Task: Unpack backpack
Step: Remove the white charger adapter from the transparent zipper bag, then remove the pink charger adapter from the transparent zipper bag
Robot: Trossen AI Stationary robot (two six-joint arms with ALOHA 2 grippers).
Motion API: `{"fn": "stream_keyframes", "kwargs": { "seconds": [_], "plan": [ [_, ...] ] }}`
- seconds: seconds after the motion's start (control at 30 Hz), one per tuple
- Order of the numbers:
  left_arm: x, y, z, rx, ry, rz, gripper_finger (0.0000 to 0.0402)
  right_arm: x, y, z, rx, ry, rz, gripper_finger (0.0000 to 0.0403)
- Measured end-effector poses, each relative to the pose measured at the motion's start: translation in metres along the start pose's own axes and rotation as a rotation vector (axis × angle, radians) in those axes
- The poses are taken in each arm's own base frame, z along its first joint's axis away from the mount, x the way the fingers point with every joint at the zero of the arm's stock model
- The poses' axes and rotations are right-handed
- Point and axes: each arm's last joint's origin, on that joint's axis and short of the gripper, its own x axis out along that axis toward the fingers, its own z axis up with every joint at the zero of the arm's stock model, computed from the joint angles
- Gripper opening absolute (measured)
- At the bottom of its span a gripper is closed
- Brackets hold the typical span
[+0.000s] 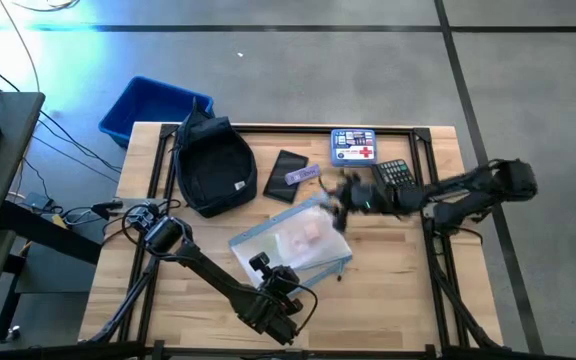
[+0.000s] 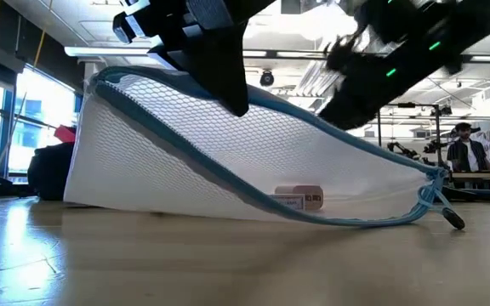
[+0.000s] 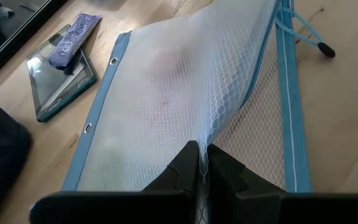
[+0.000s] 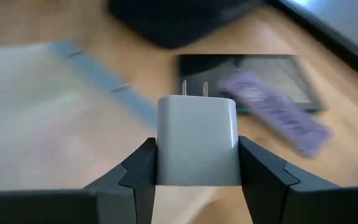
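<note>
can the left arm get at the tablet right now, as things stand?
Probably not. The left gripper is shut on the mesh pouch, pinching its fabric up off the table, so it is occupied. The tablet lies beyond the pouch with a purple bar on it.

Right pincer motion-blurred in high view; small box inside mesh pouch, label unreadable.
</note>
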Motion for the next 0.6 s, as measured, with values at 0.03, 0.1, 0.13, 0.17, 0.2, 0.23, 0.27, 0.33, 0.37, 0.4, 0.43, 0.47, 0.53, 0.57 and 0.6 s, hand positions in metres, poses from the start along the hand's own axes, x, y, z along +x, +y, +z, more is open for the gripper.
{"fn": "stream_keyframes", "kwargs": {
  "seconds": [0.03, 0.1, 0.13, 0.17, 0.2, 0.23, 0.27, 0.33, 0.37, 0.4, 0.43, 0.47, 0.53, 0.57, 0.6],
  "plan": [
    [0.000, 0.000, 0.000, 0.001, 0.000, 0.000, 0.0000, 0.009, -0.014, 0.003, 0.021, 0.003, -0.043, 0.0158],
    [0.000, 0.000, 0.000, 0.008, -0.002, -0.002, 0.0000, 0.027, -0.039, 0.008, 0.060, 0.024, -0.129, 0.0158],
    [0.000, -0.001, 0.000, 0.008, -0.003, -0.006, 0.0000, 0.035, -0.051, 0.011, 0.084, 0.033, -0.166, 0.0158],
    [0.000, -0.001, 0.000, 0.004, -0.004, -0.008, 0.0000, 0.044, -0.061, 0.014, 0.107, 0.041, -0.196, 0.0158],
    [0.000, -0.001, 0.000, 0.004, -0.004, -0.007, 0.0000, 0.052, -0.071, 0.015, 0.127, 0.051, -0.219, 0.0158],
    [0.000, -0.001, 0.001, 0.002, -0.005, -0.009, 0.0000, 0.059, -0.080, 0.016, 0.141, 0.070, -0.229, 0.0158],
    [0.000, -0.001, 0.001, 0.002, -0.005, -0.009, 0.0000, 0.066, -0.087, 0.016, 0.154, 0.090, -0.242, 0.0160],
    [0.000, -0.001, 0.001, 0.002, -0.005, -0.010, 0.0000, 0.077, -0.099, 0.019, 0.173, 0.121, -0.262, 0.0190],
    [0.000, -0.001, 0.001, 0.005, -0.005, -0.010, 0.0000, 0.081, -0.103, 0.022, 0.178, 0.131, -0.271, 0.0216],
    [0.000, -0.001, 0.001, 0.008, -0.006, -0.010, 0.0000, 0.084, -0.106, 0.025, 0.183, 0.139, -0.277, 0.0243],
    [0.000, -0.002, 0.001, 0.007, -0.006, -0.011, 0.0000, 0.085, -0.108, 0.028, 0.184, 0.146, -0.280, 0.0271],
    [0.000, -0.002, 0.001, 0.007, -0.006, -0.011, 0.0000, 0.085, -0.108, 0.030, 0.185, 0.146, -0.281, 0.0297],
    [0.000, -0.002, 0.001, 0.007, -0.006, -0.012, 0.0000, 0.082, -0.105, 0.035, 0.173, 0.138, -0.279, 0.0341],
    [0.000, -0.002, 0.000, 0.008, -0.006, -0.012, 0.0000, 0.079, -0.102, 0.039, 0.166, 0.130, -0.282, 0.0357],
    [0.000, -0.002, 0.000, 0.007, -0.006, -0.013, 0.0000, 0.075, -0.098, 0.043, 0.159, 0.119, -0.276, 0.0370]
  ]
}}
